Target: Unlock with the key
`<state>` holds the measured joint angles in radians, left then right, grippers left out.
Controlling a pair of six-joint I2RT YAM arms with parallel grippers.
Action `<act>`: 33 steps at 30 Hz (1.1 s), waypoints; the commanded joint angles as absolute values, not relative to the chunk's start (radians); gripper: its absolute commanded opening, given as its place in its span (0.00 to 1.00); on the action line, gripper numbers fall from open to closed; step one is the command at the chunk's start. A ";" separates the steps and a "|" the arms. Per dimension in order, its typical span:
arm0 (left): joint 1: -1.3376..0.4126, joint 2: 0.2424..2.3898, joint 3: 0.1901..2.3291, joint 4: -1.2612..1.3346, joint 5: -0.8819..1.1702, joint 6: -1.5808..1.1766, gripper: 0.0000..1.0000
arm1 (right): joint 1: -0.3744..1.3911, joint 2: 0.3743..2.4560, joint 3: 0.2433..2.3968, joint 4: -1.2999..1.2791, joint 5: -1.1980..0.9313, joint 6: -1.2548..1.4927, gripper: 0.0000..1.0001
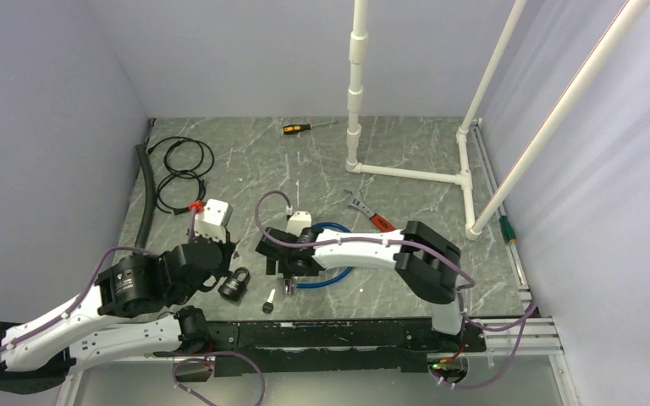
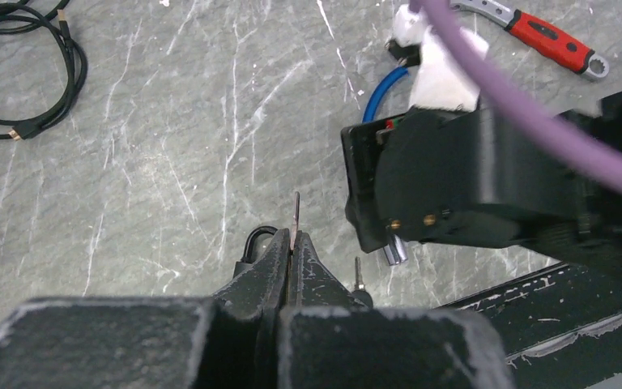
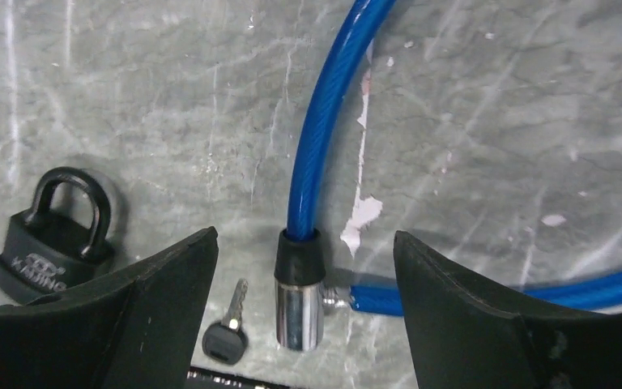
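Lowest in the left wrist view, the left gripper (image 2: pixel 292 247) shows two scuffed matte-black fingers (image 2: pixel 259 275) pressed together. They pinch a thin metal strip (image 2: pixel 296 212) that stands up from the seam, seen edge-on (whether it is a key blade cannot be told).

In the right wrist view, the right gripper (image 3: pixel 306 243) has its smooth black wedge fingers (image 3: pixel 138 300) spread wide in the lower corners of the frame. Between them, low in the frame, lies the polished chrome barrel (image 3: pixel 298 314) with its black collar. This is the end of a glossy blue cable lock (image 3: pixel 324 130) that curves up to the top of the frame.

Just left of the barrel the key (image 3: pixel 227 336) lies flat, with a round black plastic head and a short silver blade. At centre left is the padlock (image 3: pixel 48 243), a matte-black body with an arched black shackle. Embossed letters beginning with K cross its face.

All of it rests on the table (image 1: pixel 406 169), dark grey stone-patterned with white veins. Further up the top view lie a steel wrench (image 1: pixel 368 211) with a red grip and coiled black cords (image 1: pixel 182 169) at centre left. A yellow-and-black screwdriver (image 1: pixel 305 127) sits near the far wall. A white pipe frame (image 1: pixel 355 101) rises at upper right.
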<state>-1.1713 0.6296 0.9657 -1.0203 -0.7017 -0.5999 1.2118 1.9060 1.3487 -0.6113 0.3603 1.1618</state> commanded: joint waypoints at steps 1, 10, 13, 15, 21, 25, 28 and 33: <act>-1.174 0.597 1.007 -1.038 -0.750 -0.635 0.00 | 1.218 1.974 1.415 -0.624 0.360 1.147 0.78; -1.174 0.567 1.002 -1.033 -0.755 -0.637 0.00 | 1.265 2.083 1.530 -0.767 0.400 1.185 0.66; -1.173 0.575 1.007 -1.044 -0.758 -0.647 0.00 | 1.279 2.123 1.584 -0.832 0.404 1.199 0.63; -1.173 0.577 1.007 -1.048 -0.758 -0.651 0.00 | 1.279 2.142 1.586 -0.835 0.395 1.194 0.55; -1.174 0.564 1.003 -1.040 -0.762 -0.647 0.00 | 1.269 2.124 1.554 -0.816 0.390 1.186 0.06; -1.173 0.563 0.999 -1.038 -0.771 -0.645 0.00 | 1.241 2.076 1.525 -0.796 0.392 1.162 0.00; -1.174 0.565 1.001 -1.042 -0.774 -0.647 0.00 | 1.210 1.993 1.470 -0.766 0.408 1.161 0.00; -1.173 0.506 0.975 -0.899 -0.628 -0.521 0.00 | 1.183 1.825 1.406 -0.748 0.475 1.208 0.00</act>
<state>-1.1713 0.5617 0.9672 -1.0321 -0.7200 -0.6186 1.2102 1.9915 1.4292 -0.7593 0.3943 1.1748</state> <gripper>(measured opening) 0.012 0.162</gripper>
